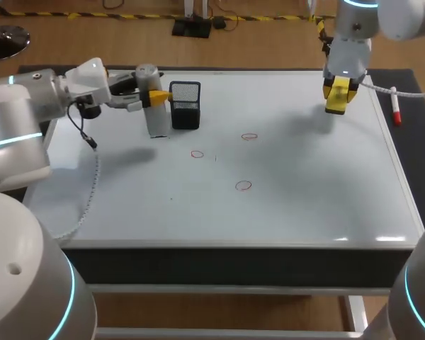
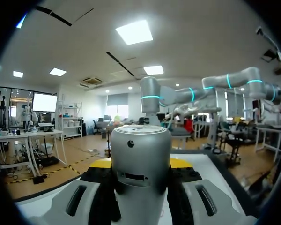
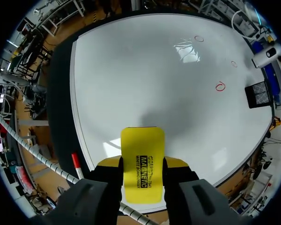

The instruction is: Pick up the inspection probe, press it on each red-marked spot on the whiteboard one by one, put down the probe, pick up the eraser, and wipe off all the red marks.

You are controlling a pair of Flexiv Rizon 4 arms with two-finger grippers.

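Note:
The grey cylindrical probe (image 1: 154, 120) stands roughly upright at the whiteboard's (image 1: 304, 205) back left, with my left gripper (image 1: 156, 95) shut on it. In the left wrist view the probe (image 2: 140, 154) fills the gap between the fingers of that gripper (image 2: 140, 165). My right gripper (image 1: 338, 95) hangs over the back right of the board, shut on the yellow eraser (image 1: 336, 105). The right wrist view shows the eraser (image 3: 142, 145) clamped in its gripper (image 3: 142, 166) above the board. Three red circles (image 1: 249, 137), (image 1: 197, 153), (image 1: 243, 185) lie mid-board; the same red circles (image 3: 220, 86), (image 3: 233, 63), (image 3: 198, 39) show ahead of the eraser.
A black mesh holder (image 1: 185, 105) stands right beside the probe, also seen as a black mesh holder (image 3: 259, 93) from the right wrist. A red-capped marker (image 1: 395, 110) lies just off the board's right edge, the same marker (image 3: 76, 164) beside my right gripper.

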